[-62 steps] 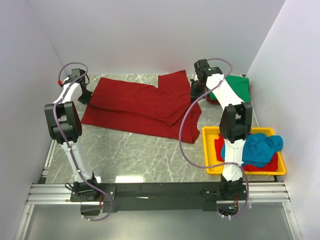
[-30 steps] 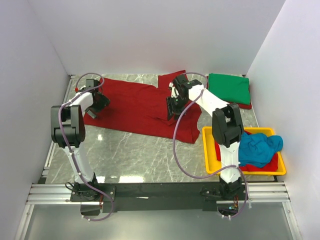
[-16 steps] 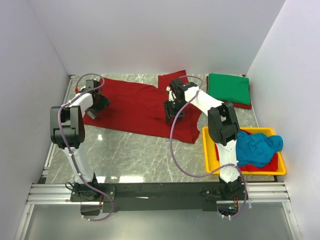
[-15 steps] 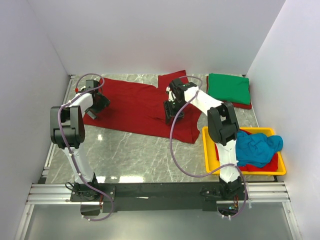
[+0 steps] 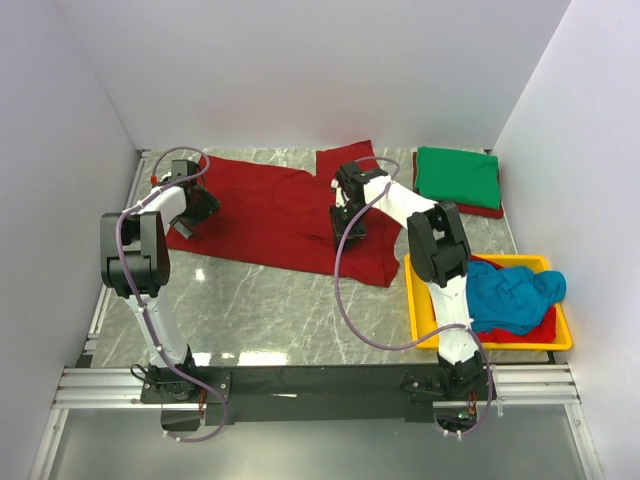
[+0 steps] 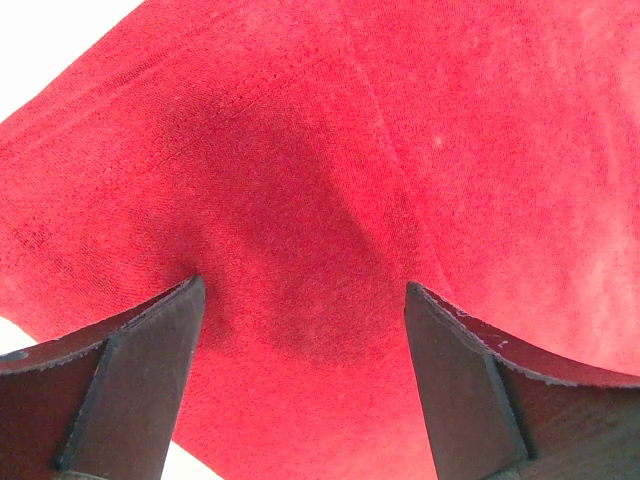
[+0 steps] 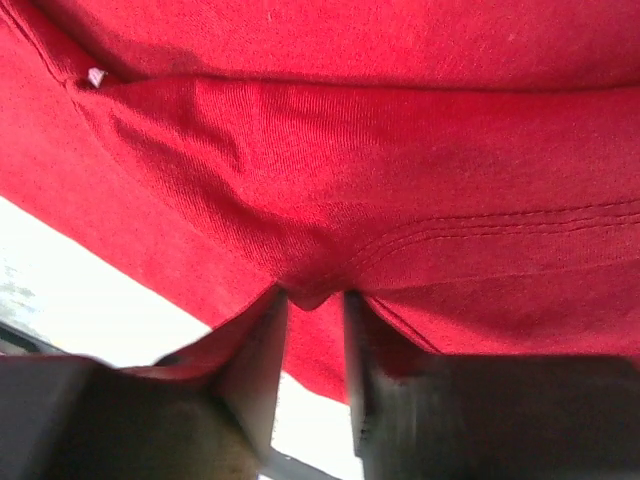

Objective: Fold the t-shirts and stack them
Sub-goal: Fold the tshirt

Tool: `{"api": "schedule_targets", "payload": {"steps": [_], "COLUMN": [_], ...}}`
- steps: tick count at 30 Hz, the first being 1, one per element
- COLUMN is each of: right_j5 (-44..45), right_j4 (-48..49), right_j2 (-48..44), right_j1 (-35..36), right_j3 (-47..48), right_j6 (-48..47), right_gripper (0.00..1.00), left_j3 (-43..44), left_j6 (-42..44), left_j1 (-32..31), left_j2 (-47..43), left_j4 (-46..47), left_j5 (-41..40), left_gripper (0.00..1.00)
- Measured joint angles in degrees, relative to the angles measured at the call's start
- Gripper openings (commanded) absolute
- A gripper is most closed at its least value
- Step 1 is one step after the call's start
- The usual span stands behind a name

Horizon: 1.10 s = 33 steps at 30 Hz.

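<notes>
A dark red t-shirt (image 5: pixel 270 215) lies spread across the back of the table, its right part folded over itself. My left gripper (image 5: pixel 192 214) is low over the shirt's left edge, open, with red cloth (image 6: pixel 400 150) spanning the gap between its fingers (image 6: pixel 140 380). My right gripper (image 5: pixel 346 228) is down on the shirt's folded right part. Its jaws have narrowed on a small pucker of the red cloth (image 7: pixel 350 150) by a stitched hem. A folded green t-shirt (image 5: pixel 458 177) lies at the back right. A crumpled teal t-shirt (image 5: pixel 515 295) lies in the tray.
The yellow tray (image 5: pixel 414 300) stands at the front right, with red cloth (image 5: pixel 500 335) under the teal shirt. More red cloth (image 5: pixel 455 209) shows beneath the green shirt. White walls close in the left, back and right. Bare marble table (image 5: pixel 270 310) lies in front of the red shirt.
My right gripper has shifted slightly left on the red shirt and its jaws have narrowed onto a pinch of cloth. The left gripper has moved to the right and opened.
</notes>
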Motion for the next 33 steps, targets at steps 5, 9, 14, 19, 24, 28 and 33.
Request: {"api": "schedule_targets", "payload": {"steps": [5, 9, 14, 19, 24, 28, 33], "right_j5": [1.01, 1.57, 2.23, 2.73, 2.67, 2.32, 1.55], "right_j4": [0.15, -0.24, -0.72, -1.92, -2.56, -2.75, -2.75], "right_j2": [0.00, 0.00, 1.49, 6.32, 9.66, 11.32, 12.44], "right_j1": [0.00, 0.00, 0.00, -0.02, -0.31, -0.72, -1.55], "right_j3": [1.55, 4.22, 10.08, 16.92, 20.24, 22.23, 24.52], "right_j6": [0.35, 0.37, 0.33, 0.15, 0.17, 0.22, 0.70], "right_gripper": [0.11, 0.07, 0.06, 0.07, 0.09, 0.12, 0.27], "left_j3": [0.00, -0.11, -0.11, -0.11, -0.11, -0.11, -0.09], "left_j6": [0.00, 0.00, 0.00, 0.22, 0.31, 0.46, 0.92], "left_j1": [0.00, 0.00, 0.00, 0.00, 0.00, 0.00, 0.00], "left_j2": [0.00, 0.00, 0.00, 0.00, 0.00, 0.00, 0.00], "left_j4": [-0.02, 0.11, 0.09, 0.04, -0.02, -0.24, -0.85], "left_j5": [0.00, -0.02, -0.04, -0.09, -0.20, -0.48, -1.03], "left_gripper": [0.86, 0.86, 0.86, 0.86, 0.86, 0.86, 0.86]}}
